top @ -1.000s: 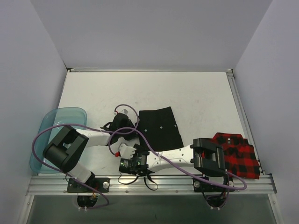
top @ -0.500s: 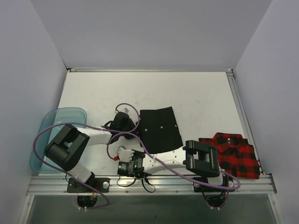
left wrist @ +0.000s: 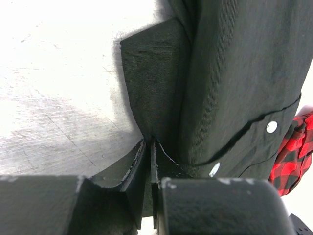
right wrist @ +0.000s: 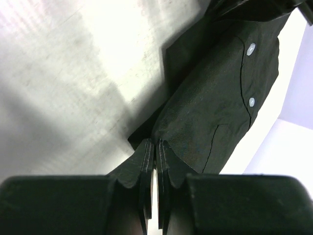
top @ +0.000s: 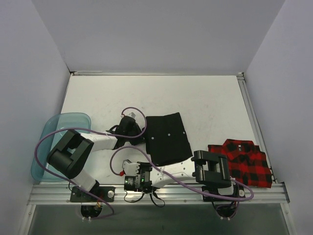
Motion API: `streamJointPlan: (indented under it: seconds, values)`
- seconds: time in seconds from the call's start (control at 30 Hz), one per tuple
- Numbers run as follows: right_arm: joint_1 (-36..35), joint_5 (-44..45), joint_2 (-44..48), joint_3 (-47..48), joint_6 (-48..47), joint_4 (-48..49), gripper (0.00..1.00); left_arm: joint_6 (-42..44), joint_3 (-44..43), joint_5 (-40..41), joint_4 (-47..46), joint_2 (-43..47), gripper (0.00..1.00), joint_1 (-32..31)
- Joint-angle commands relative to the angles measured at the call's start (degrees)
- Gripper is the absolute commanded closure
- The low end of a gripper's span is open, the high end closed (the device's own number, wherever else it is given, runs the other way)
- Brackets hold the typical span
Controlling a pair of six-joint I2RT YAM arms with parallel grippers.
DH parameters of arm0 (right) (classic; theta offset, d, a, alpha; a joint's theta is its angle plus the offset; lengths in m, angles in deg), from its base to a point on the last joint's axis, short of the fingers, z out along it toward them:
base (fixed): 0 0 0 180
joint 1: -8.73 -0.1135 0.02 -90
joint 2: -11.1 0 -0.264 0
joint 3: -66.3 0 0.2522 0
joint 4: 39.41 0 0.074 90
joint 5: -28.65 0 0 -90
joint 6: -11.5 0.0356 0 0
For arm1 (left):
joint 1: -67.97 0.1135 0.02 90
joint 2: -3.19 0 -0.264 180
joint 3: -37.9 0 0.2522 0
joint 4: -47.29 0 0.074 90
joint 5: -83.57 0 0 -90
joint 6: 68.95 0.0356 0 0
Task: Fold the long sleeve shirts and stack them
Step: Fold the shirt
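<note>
Your left gripper [left wrist: 149, 143] pinched the black shirt [top: 168, 139] at its left edge; right gripper [right wrist: 152, 144] clamped its near corner. Shirt lay mid table [top: 210, 98], red-and-black check shirt [top: 247, 161] near right.

The plain black cloth shirt [top: 167, 138] with small white buttons lies folded into a rough rectangle near the middle of the bench [top: 195, 98], slightly askew, with a flap at its left edge tapering to a pinched point. The red-and-black buffalo-check cloth shirt [top: 243, 162] lies folded flat at the near right edge, apart from it.
</note>
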Motion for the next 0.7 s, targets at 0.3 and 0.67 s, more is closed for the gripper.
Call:
streamJointPlan:
  seconds: [0.3, 0.67]
  values:
    - [-1.4, -0.3, 4.5, -1.1, 1.1, -4.0, 0.8, 4.0, -0.8, 3.6, 8.6, 0.9, 0.83, 2.1]
    - [7.1, -8.6, 22.7, -3.8, 6.2, -3.3, 0.45, 8.7, -5.5, 11.1, 22.0, 15.7, 0.32, 5.1]
